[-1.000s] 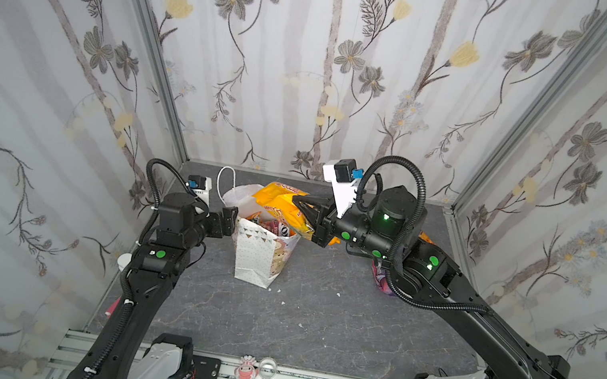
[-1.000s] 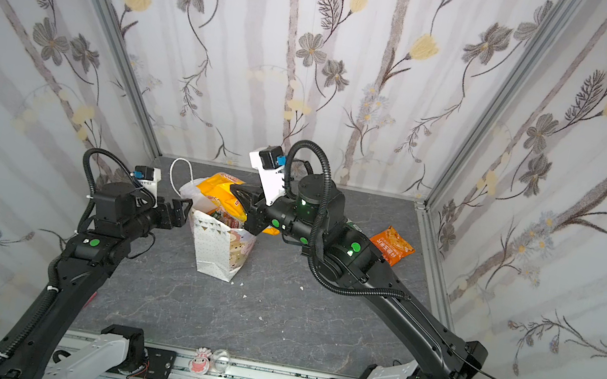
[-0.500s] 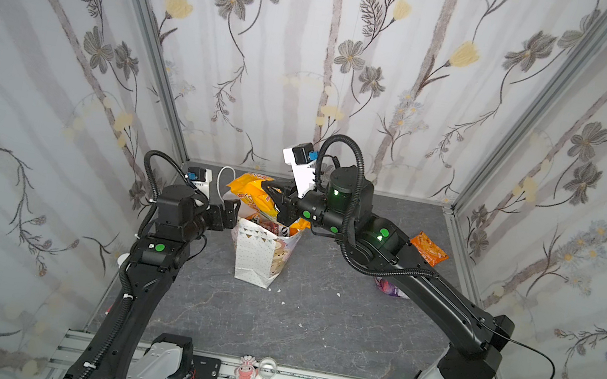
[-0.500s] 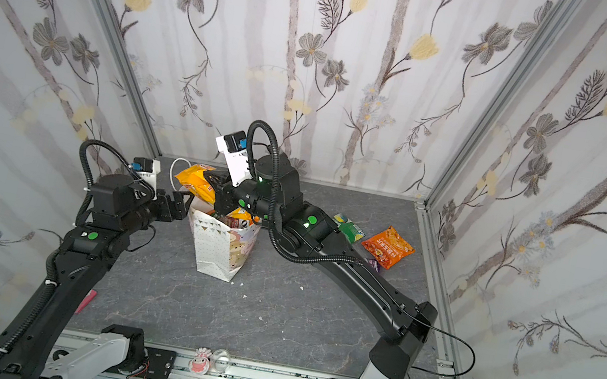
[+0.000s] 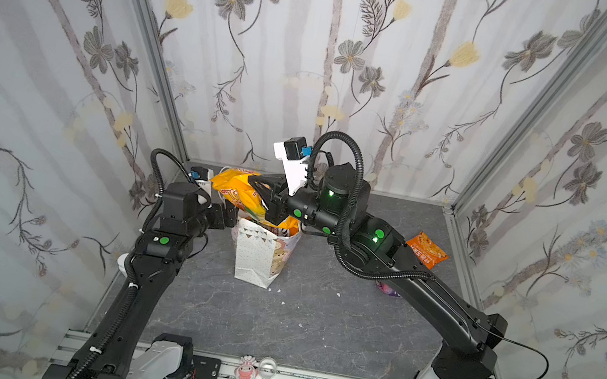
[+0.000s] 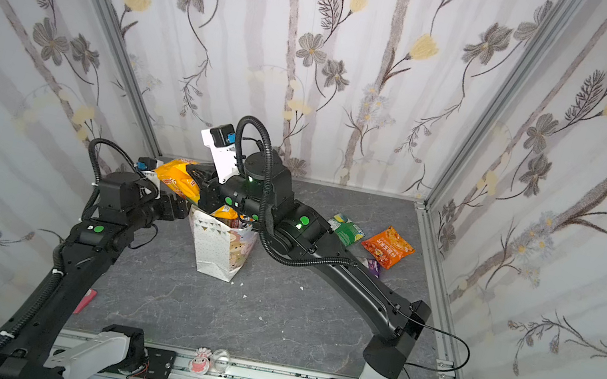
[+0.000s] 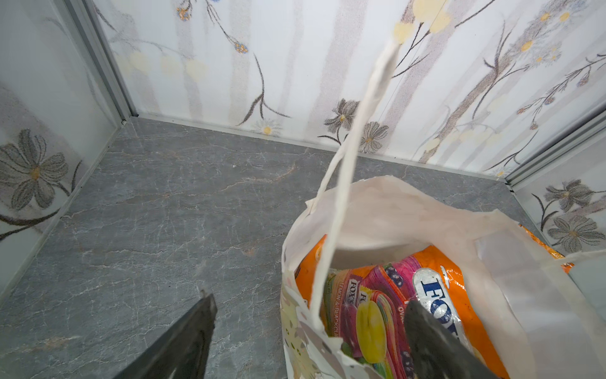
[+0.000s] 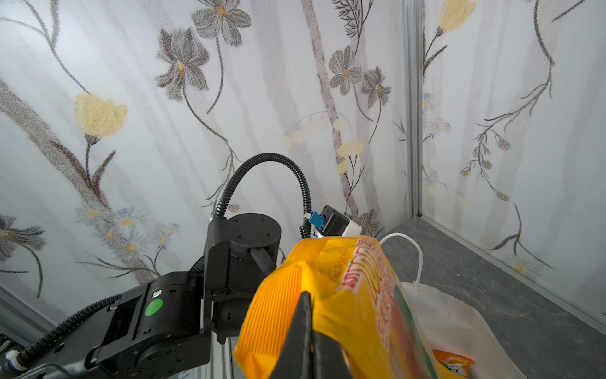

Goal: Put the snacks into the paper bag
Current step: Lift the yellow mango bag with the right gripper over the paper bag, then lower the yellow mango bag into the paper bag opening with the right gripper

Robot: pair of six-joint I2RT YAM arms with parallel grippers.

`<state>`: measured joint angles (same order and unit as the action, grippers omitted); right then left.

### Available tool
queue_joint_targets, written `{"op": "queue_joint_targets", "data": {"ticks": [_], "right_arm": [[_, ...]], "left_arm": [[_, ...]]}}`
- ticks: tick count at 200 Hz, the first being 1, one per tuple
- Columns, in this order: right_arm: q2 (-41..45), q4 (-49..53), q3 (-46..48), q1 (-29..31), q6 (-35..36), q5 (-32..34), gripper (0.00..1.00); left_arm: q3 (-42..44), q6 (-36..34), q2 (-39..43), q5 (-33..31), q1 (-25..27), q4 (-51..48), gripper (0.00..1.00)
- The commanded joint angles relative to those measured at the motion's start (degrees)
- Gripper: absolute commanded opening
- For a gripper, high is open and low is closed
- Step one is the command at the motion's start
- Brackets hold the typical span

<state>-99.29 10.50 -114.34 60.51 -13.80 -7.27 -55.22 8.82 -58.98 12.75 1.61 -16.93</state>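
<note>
Paper-white and upright, the paper bag (image 5: 260, 257) stands left of centre toward the far wall with FOX'S packets (image 7: 377, 311) inside. The right gripper (image 8: 308, 315), clamped shut on the yellow-orange packet (image 5: 237, 198), holds it tilted just over the bag's mouth. The left gripper (image 7: 310, 302) is spread wide astride the bag's left rim, pinching nothing. The drop-in step looks under way: next, lower and release, then fetch the orange chip bag (image 6: 388, 247), green packet (image 6: 347, 230) and purple packet (image 6: 374, 268) lying far right.
</note>
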Motion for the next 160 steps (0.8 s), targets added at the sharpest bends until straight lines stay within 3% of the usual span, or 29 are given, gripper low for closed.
{"op": "queue_joint_targets", "data": {"ticks": [1, 35, 87, 160], "right_arm": [[0.2, -6.7, -0.8, 0.1, 1.7, 3.6, 0.00], [-1.5, -6.9, -0.9, -0.4, 2.3, 7.6, 0.00], [-5.6, -9.9, -0.8, -1.8, -0.2, 5.9, 0.00], [-8.4, -6.7, -0.9, -1.7, 2.6, 19.0, 0.00]], "left_arm": [[0.1, -0.4, -0.8, 1.3, -0.1, 0.9, 0.89], [0.4, -1.3, -1.7, 1.8, -0.1, 0.5, 0.89], [1.2, -1.2, -1.2, 0.8, -0.4, 0.4, 0.89], [1.5, -1.2, -1.1, 0.7, -0.6, 0.1, 0.88]]}}
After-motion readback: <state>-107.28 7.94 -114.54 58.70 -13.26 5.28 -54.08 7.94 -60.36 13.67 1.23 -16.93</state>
